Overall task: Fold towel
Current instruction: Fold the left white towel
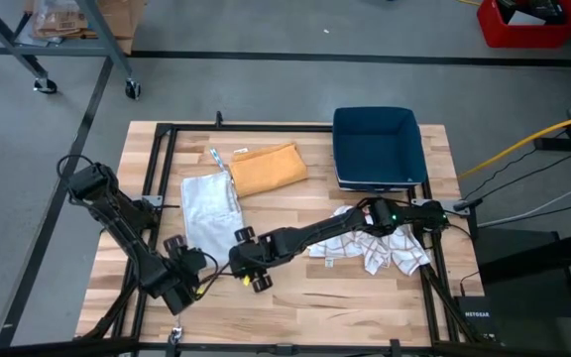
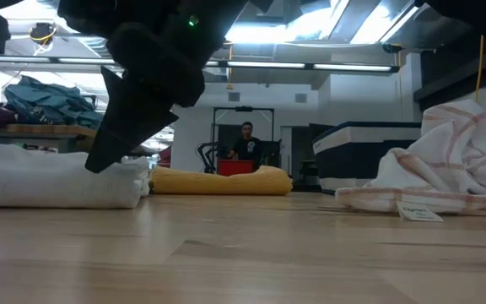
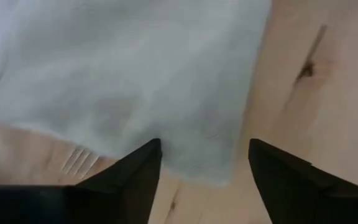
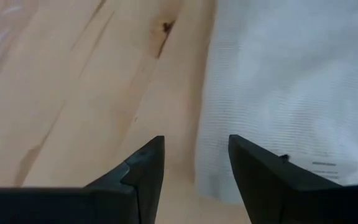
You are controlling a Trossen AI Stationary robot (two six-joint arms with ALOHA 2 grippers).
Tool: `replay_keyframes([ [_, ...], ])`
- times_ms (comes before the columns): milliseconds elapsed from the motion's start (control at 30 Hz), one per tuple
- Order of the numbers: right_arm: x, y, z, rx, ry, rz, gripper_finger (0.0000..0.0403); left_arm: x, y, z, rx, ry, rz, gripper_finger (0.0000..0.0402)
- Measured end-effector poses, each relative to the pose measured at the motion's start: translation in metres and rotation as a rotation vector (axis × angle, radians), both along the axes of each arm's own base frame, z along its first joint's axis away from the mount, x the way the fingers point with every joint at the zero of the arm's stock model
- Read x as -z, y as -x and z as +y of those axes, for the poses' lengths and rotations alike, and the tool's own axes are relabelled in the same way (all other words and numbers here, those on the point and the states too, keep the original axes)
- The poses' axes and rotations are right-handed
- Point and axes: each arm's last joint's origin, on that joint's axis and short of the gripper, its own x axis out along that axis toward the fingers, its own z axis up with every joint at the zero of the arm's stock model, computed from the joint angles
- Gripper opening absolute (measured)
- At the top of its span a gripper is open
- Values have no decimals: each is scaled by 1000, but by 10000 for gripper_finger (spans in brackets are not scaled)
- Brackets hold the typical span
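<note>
A white towel [image 1: 211, 206] lies folded flat on the left half of the table, its long side running near to far. My left gripper [image 1: 188, 260] is open at the towel's near left corner; the left wrist view has its fingers [image 3: 204, 146] over the towel's near edge [image 3: 166, 124]. My right gripper [image 1: 249, 260] is open at the near right corner, and the right wrist view shows its fingers [image 4: 194, 140] straddling the towel's near edge [image 4: 210, 124]. In the low view the towel [image 2: 57, 181] rests flat on the wood.
An orange folded towel [image 1: 266, 169] lies just beyond the white one. A blue bin [image 1: 377, 147] stands at the far right. A crumpled heap of red-striped white cloths [image 1: 385, 248] lies under my right arm. Bare wood [image 1: 315, 297] runs along the near edge.
</note>
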Motion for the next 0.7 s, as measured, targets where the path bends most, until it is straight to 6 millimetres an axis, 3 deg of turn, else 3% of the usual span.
replay_keyframes([
  [267,1,-1,-1,26,37,-16,182,16,-1,-1,75,19,-15,241],
  [467,24,-2,-1,29,60,36,182,31,3,4,9,-13,-1,237],
  [700,34,-4,-1,55,103,29,182,33,4,5,-1,-22,-10,236],
])
